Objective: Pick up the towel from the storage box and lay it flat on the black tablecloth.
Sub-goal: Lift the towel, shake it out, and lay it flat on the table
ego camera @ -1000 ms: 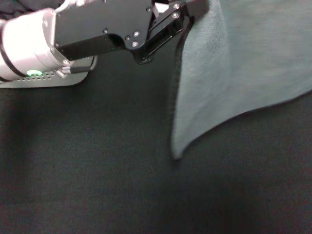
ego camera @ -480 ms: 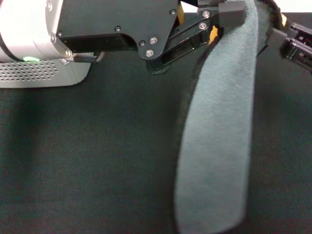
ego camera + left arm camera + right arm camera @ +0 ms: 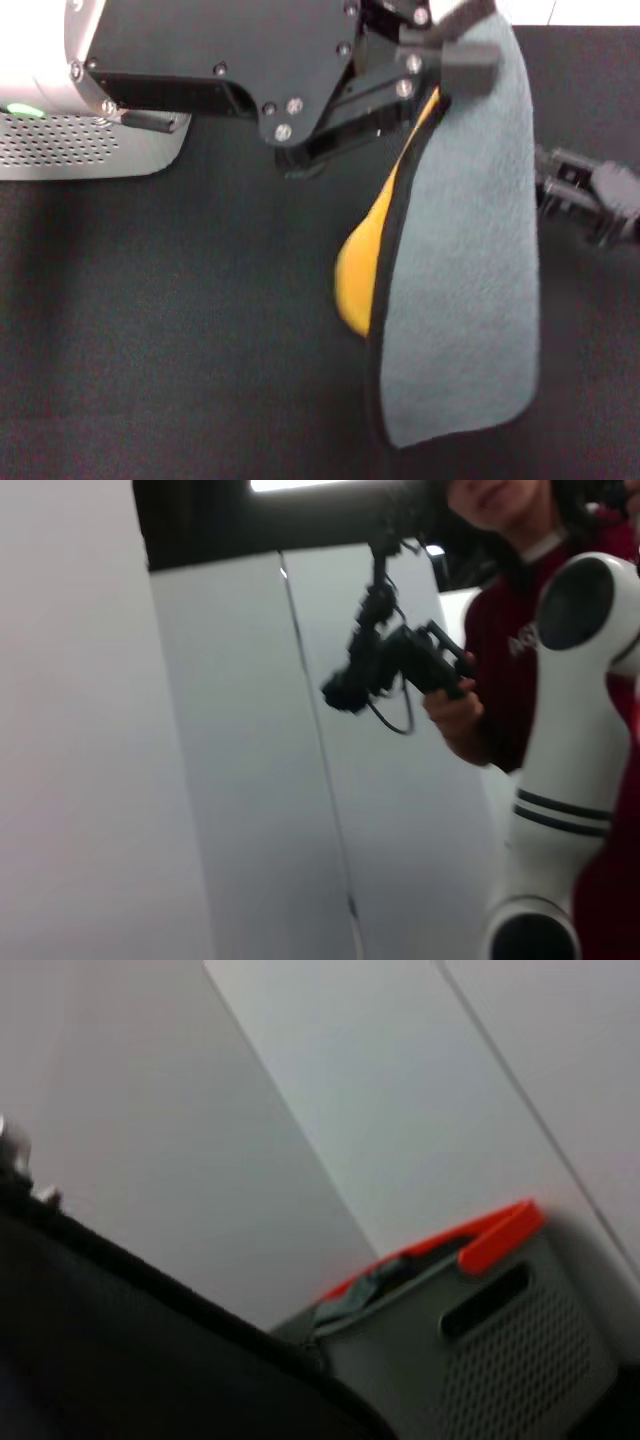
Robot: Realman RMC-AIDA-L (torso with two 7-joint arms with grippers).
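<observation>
Towel (image 3: 460, 260) hangs pinched in left tool (image 3: 450, 55) above black tablecloth (image 3: 180, 350).

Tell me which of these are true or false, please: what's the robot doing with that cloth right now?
1. The towel hangs from the left gripper. True.
2. The towel lies flat on the black tablecloth. False: it dangles in the air, partly folded, with its orange-yellow side showing beside the grey-teal one.
3. The storage box sits at the robot's left, behind the left arm. True.
4. The right gripper also grips the towel. False: in the head view it sits beside the towel's right edge, with no hold visible.
5. The towel is red all over. False: grey-teal and orange-yellow, with a black edge.
</observation>
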